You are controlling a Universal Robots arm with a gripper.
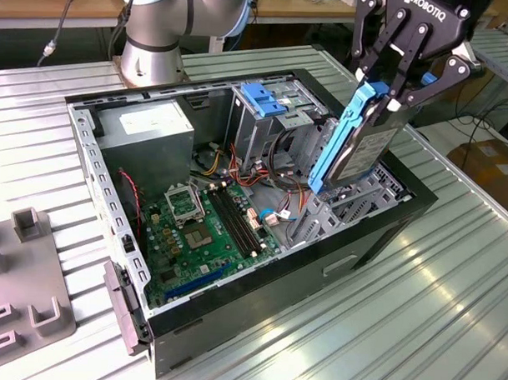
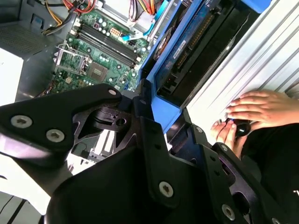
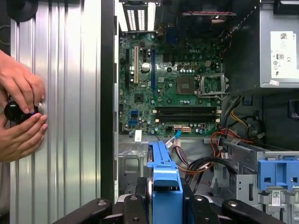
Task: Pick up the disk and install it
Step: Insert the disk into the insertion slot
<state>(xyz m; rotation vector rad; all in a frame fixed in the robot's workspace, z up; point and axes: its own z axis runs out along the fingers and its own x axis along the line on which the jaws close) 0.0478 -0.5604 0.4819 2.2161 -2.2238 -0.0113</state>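
Closest in the exterior view is a grey fixture block [image 1: 25,290] on the ribbed metal desk [image 1: 417,312], then the open PC case [image 1: 233,323] with its green motherboard [image 1: 207,230] exposed. Further back, at the case's end on the exterior view's right, the hand [image 1: 395,93] is pinching the disk [image 1: 368,148] by its top end. It hangs tilted, 1 blue rail [image 1: 339,139] toward the camera, lower end down at the drive bay; touching or not, can't tell. Behind sit the grey power supply [image 1: 147,132], the cage [image 1: 261,98] with a blue handle, and the arm base [image 1: 155,36]. In the first wrist view a person's fingers [image 3: 23,88] grip a black knob [image 3: 16,112] beside the case.
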